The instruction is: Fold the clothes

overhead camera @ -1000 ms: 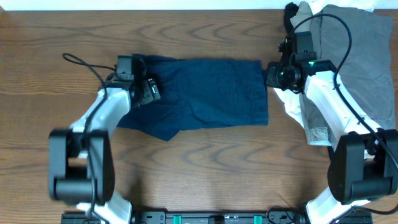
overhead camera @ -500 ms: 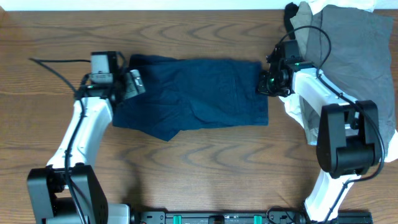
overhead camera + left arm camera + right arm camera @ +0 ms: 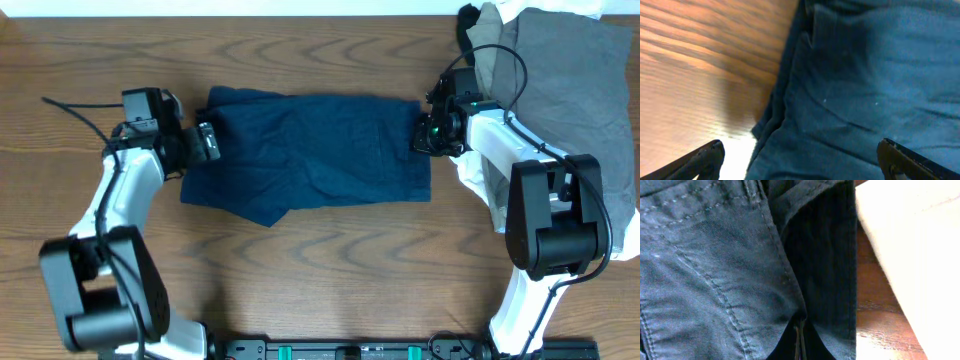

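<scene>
The dark navy blue crinkled fabric garment (image 3: 315, 150) lies flat as a rough rectangle near the middle of the brown wood-grain table (image 3: 320, 270), slightly toward 12 o'clock, with a lower flap jutting out toward 7 o'clock. At its 9 o'clock edge sits the left gripper (image 3: 205, 140), jaws spread wide; the left wrist view shows its two dark fingertips (image 3: 707, 157) far apart above the creased navy cloth (image 3: 865, 90) and the bare wood (image 3: 700, 65), with nothing between them. At the garment's 3 o'clock edge is the right gripper (image 3: 425, 132), jaws closed; in the right wrist view the fingers meet in a thin line at the right gripper (image 3: 799, 340), down against the stitched navy hem (image 3: 715, 270), and I cannot tell whether any cloth is pinched there. Just past it at 3 o'clock lies a white fabric piece (image 3: 490, 190), pale in the wrist view (image 3: 905, 245). A grey soft garment (image 3: 565, 90) covers the table's 2 o'clock corner, with a black item (image 3: 466, 18) at its 10 o'clock side.
</scene>
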